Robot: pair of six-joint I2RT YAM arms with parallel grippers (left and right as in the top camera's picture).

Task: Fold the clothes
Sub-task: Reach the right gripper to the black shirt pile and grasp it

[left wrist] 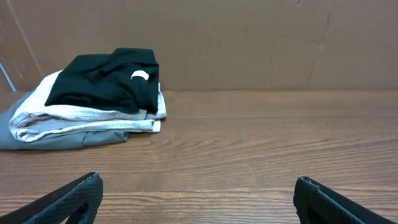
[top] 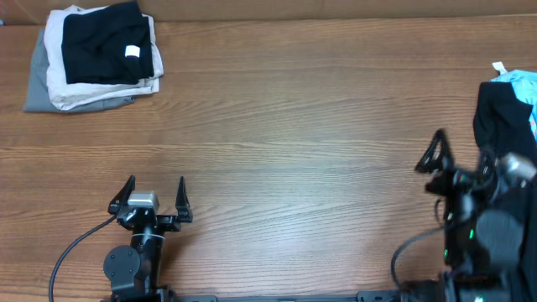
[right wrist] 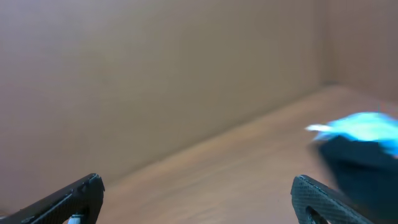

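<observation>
Black, finely textured plastic forms the fingers of the left gripper [top: 156,188]. Its jaws stand wide apart with nothing between them, the two tapered tips pointing away from the robot over bare wood. In the left wrist view the same gripper [left wrist: 199,202] shows as two dark wedges at the lower corners. Behind it the left arm sits low and compact near the front edge of the table [top: 294,126], a cable curling off its base.

The right gripper [top: 460,158] is likewise spread open and empty, turned toward the right side. Its wrist view is blurred, but the fingers [right wrist: 81,194] frame a gap with only tabletop and a brown wall beyond.

The clothes [top: 502,113], a soft, crumpled black heap, lie at the table's right edge just beyond the right gripper, with a light blue shirt [top: 523,84] behind and beside them. From the right wrist they are a dark smear [right wrist: 360,167].

Well apart, at the far left corner, a neat stack rests: a black folded piece [top: 101,42] with a white square tag on cream fabric [top: 57,84] over a grey layer [top: 35,92]. A plain cardboard wall [left wrist: 249,43] rises behind it.
</observation>
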